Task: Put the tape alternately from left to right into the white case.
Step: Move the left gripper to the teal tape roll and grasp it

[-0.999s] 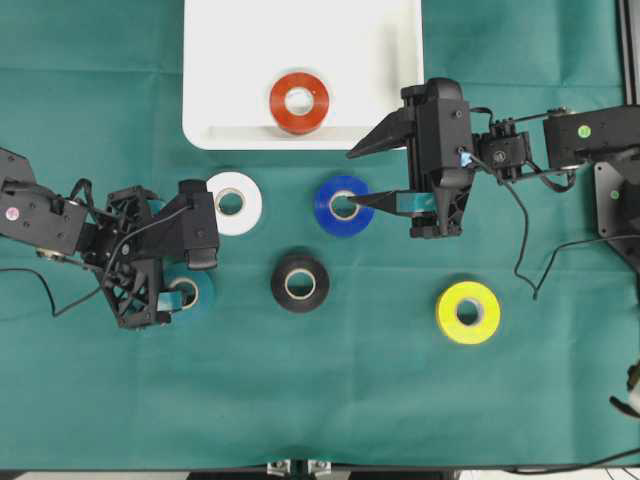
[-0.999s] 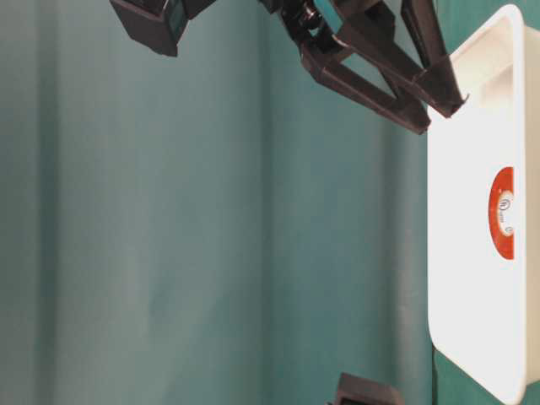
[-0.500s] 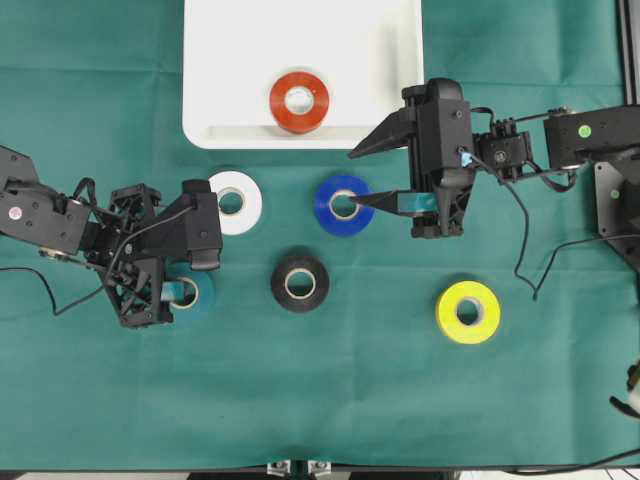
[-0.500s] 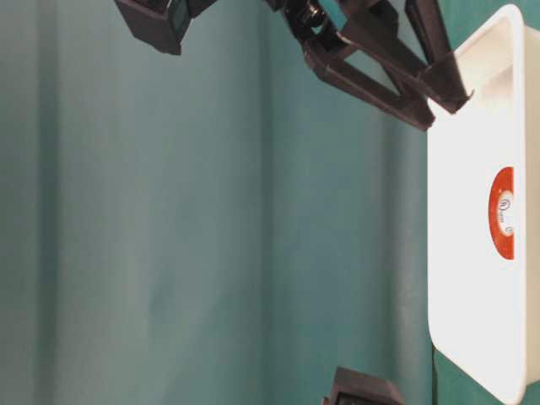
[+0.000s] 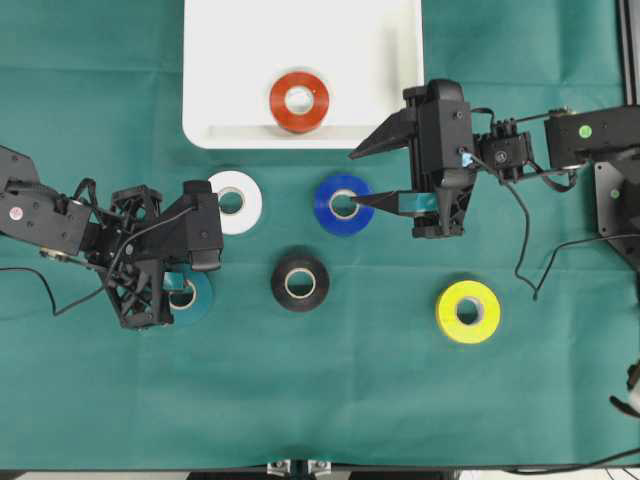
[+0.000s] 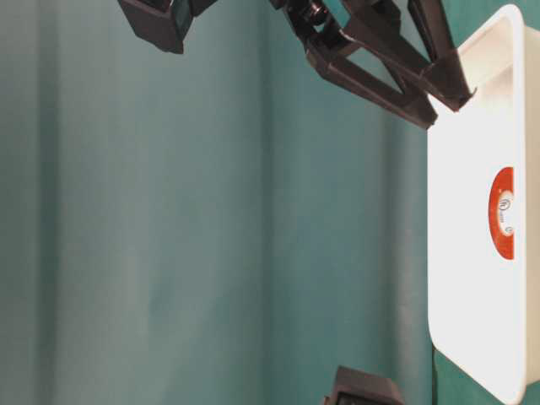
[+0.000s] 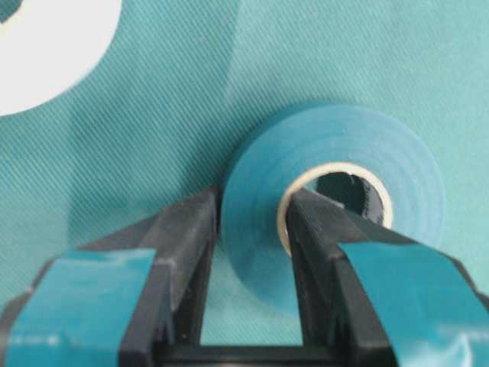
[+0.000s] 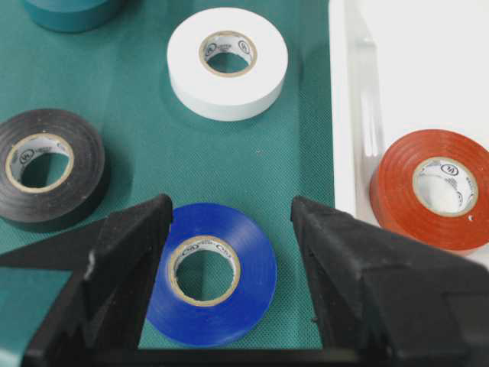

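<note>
One roll, red-orange (image 5: pixel 299 102), lay at the near rim of the white case (image 5: pixel 230 60); we had the left gripper (image 7: pixel 248 229) pinching the teal roll's (image 7: pixel 332 195) wall for lifting, the right gripper (image 8: pixel 229 210) spread over blue (image 8: pixel 210 271).

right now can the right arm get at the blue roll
Probably yes: the right gripper hangs open above the blue roll, one finger over its core, and nothing lies between them. The black roll sits apart.
</note>
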{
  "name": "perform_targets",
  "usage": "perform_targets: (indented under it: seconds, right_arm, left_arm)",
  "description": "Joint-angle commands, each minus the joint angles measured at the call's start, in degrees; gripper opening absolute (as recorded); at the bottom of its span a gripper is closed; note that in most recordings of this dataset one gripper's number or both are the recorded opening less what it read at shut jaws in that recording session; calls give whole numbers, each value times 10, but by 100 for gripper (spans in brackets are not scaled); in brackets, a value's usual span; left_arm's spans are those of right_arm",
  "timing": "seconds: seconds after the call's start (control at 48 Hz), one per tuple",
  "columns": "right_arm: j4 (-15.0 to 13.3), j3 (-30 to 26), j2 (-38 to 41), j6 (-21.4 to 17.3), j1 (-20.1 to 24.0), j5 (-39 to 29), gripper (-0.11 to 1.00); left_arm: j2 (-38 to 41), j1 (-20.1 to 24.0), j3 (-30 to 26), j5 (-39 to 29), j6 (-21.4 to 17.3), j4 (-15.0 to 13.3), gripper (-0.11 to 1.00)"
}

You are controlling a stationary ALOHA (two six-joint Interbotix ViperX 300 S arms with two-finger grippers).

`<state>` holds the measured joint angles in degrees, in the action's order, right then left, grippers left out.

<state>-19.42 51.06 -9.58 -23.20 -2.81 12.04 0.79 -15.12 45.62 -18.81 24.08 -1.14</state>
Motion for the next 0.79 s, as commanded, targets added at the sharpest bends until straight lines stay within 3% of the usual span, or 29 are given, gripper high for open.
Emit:
perform_targets:
  seconds: [0.0, 0.541, 0.77]
  right_arm:
    - [-1, -5, -4, -1, 2, 3, 71]
    - [0, -6, -4, -1, 1, 3, 71]
    - [-1, -9, -5, -1, 1, 4, 71]
  left_arm:
    - [-23, -2, -14, 3, -1, -1, -3]
    - [-91, -6, -24, -32, -4, -1, -3]
    - [-99, 22, -33, -32, -18, 0, -3]
